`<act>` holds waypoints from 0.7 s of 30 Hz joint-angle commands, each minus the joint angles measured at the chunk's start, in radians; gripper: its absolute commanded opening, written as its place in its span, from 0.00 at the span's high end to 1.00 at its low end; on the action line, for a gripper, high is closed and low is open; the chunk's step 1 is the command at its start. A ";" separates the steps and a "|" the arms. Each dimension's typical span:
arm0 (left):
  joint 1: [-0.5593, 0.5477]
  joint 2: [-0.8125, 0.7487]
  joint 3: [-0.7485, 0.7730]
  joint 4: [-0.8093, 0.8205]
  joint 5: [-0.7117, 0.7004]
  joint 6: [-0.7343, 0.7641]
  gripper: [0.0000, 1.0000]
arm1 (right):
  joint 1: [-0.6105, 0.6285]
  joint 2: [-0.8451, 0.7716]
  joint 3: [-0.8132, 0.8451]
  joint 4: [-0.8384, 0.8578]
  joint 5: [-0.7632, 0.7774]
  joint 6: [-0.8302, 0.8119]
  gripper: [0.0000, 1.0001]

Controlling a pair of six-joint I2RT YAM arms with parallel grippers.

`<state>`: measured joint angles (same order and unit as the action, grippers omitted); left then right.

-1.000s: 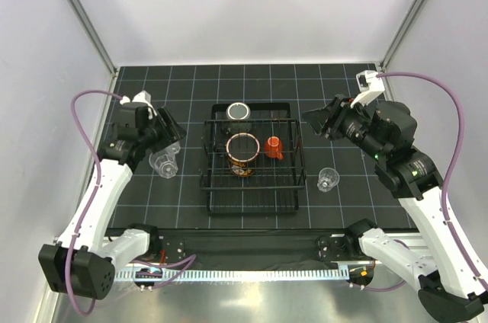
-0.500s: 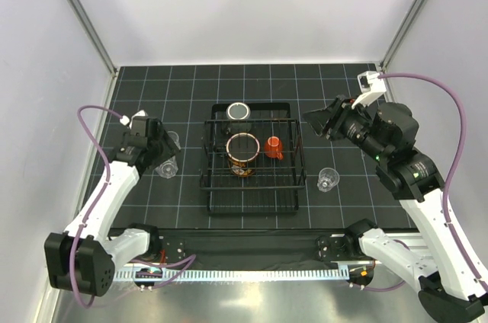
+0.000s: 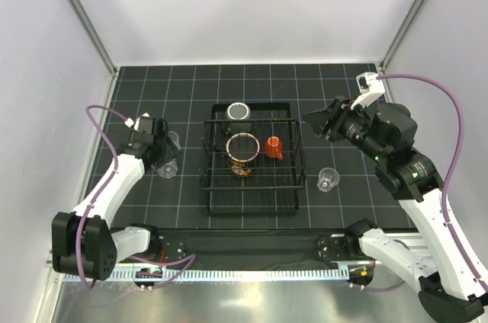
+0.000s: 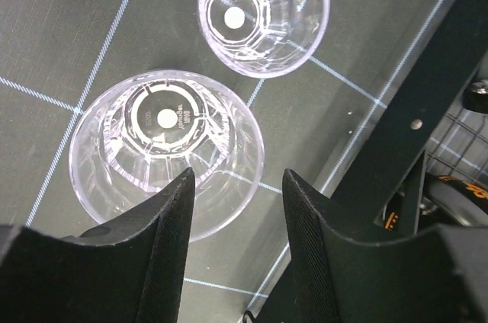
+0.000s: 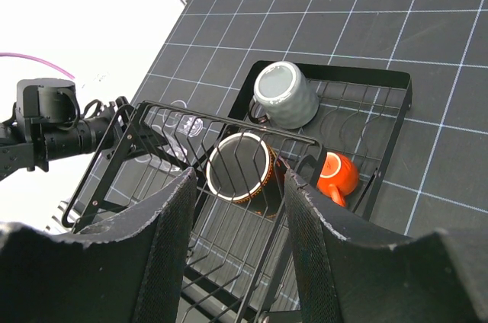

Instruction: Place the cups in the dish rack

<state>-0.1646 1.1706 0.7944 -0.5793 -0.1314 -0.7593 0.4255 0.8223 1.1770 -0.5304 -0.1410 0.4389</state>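
The black wire dish rack (image 3: 216,183) stands mid-table and holds the large dark patterned mug (image 3: 242,152), the small orange cup (image 3: 273,147) and the grey-green cup (image 3: 239,111). Two clear cups stand left of the rack, one nearer (image 3: 166,167) and one farther (image 3: 173,140). A third clear cup (image 3: 328,179) stands right of the rack. My left gripper (image 3: 162,154) is open just above the nearer clear cup (image 4: 166,151), one finger (image 4: 164,247) over its rim; the farther cup (image 4: 263,11) lies beyond. My right gripper (image 3: 311,119) is open and empty, high above the rack's right side (image 5: 238,178).
The rack's black side bar (image 4: 427,110) runs close to the right of my left gripper. In the right wrist view the rack (image 5: 381,79) holds the mug (image 5: 240,171), orange cup (image 5: 339,174) and grey-green cup (image 5: 284,94). Grey walls enclose the black gridded mat (image 3: 358,94).
My left arm has dropped lower, bringing its gripper down over the two clear cups. The right arm has not moved.
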 commanded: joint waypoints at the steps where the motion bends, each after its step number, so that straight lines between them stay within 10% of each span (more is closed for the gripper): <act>1: -0.006 0.011 -0.011 0.044 -0.037 -0.012 0.52 | 0.006 -0.015 -0.008 0.036 0.006 -0.019 0.48; 21: -0.004 -0.075 -0.083 0.006 -0.059 -0.038 0.79 | 0.005 -0.012 -0.017 0.050 -0.014 -0.006 0.48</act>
<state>-0.1646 1.1366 0.7208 -0.5674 -0.1585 -0.7834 0.4255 0.8181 1.1610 -0.5240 -0.1448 0.4397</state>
